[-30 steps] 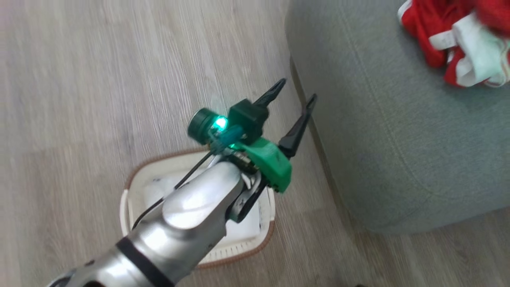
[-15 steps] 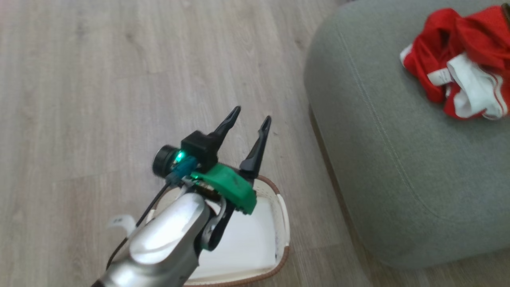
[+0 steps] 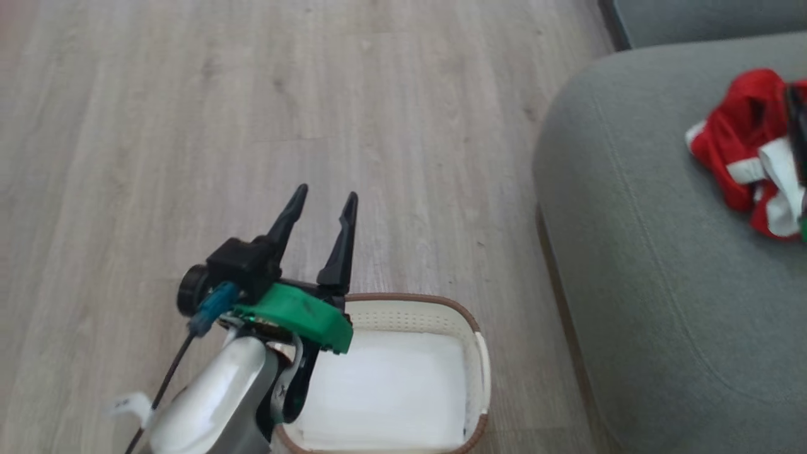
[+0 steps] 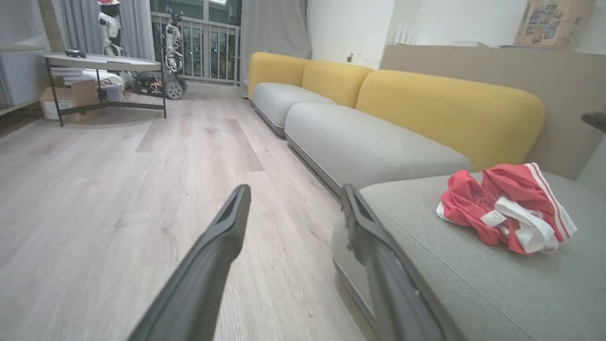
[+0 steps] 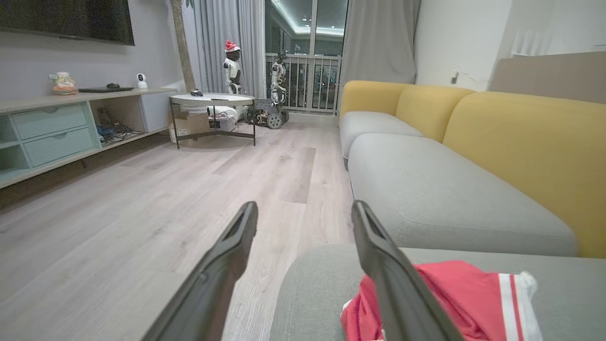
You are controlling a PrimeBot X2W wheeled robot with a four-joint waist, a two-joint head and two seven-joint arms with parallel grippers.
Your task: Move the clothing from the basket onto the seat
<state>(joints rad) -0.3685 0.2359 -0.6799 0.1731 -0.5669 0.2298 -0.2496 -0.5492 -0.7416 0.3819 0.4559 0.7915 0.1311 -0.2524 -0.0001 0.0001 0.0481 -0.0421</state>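
The red and white clothing (image 3: 744,170) lies crumpled on the grey-green seat (image 3: 662,284) at the right. The cream basket (image 3: 410,301) with a brown rim stands on the floor at the bottom centre, a flat white sheet (image 3: 384,391) inside it. My left gripper (image 3: 326,195) hovers open and empty over the basket's far left corner, fingers pointing out over the floor. The left wrist view has these fingers (image 4: 222,237) apart, with the clothing (image 4: 502,213) on the seat (image 4: 450,279) to the right. My right gripper (image 5: 305,206) stands open just above the clothing (image 5: 450,293).
Pale wood floor (image 3: 252,94) spreads to the left and beyond the basket. A long sofa with yellow backs (image 4: 426,104) continues past the seat. A round table (image 5: 210,100) and a low cabinet (image 5: 52,132) stand far across the room.
The head camera has swung, so the whole picture shifted right. The left arm has drawn back from the seat's edge toward the basket's left side. Both grippers stay open.
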